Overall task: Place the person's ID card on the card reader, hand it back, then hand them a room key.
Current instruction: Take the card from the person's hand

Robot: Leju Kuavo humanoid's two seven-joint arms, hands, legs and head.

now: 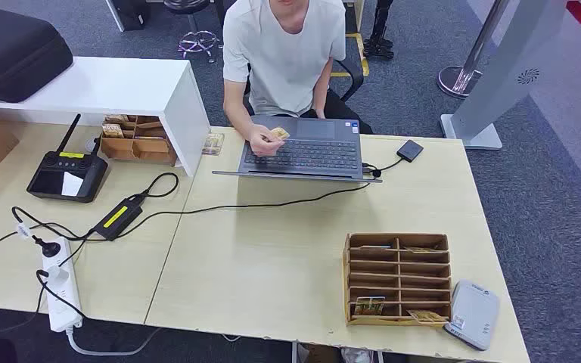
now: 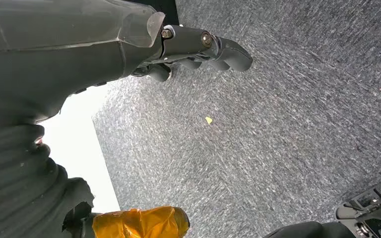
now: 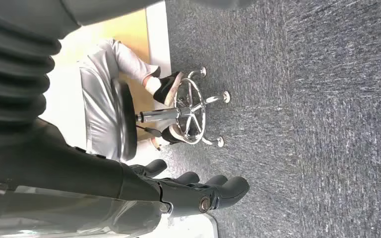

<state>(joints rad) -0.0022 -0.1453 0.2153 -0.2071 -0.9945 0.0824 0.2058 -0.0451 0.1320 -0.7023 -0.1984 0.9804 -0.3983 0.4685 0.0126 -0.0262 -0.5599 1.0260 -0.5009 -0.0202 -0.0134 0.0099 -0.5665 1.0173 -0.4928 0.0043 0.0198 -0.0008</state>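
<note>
A person sits at the far side of a pale wooden table, behind an open laptop, and holds a small card in one hand just above the keyboard. This looks like the ID card, not yet passed over.

Both robot hands hang below the table, well away from the card. The left hand has its fingers loosely curled and close together over grey carpet, with nothing in them. The right hand looks the same: fingers gently bent, side by side, holding nothing, pointing at the floor near a stool.

A flat grey card reader lies at the near right corner of the table, touching or just beside a wooden slotted tray that holds a few cards, probably room keys.

The step in hand seems to be taking the ID card. To do it well, the right hand likely should rise clear of the table edge, spread its fingers, and reach toward the person's hand above the laptop, avoiding the tray. A flat thin card needs a light pinch on its free end, then a level carry to the reader.
</note>
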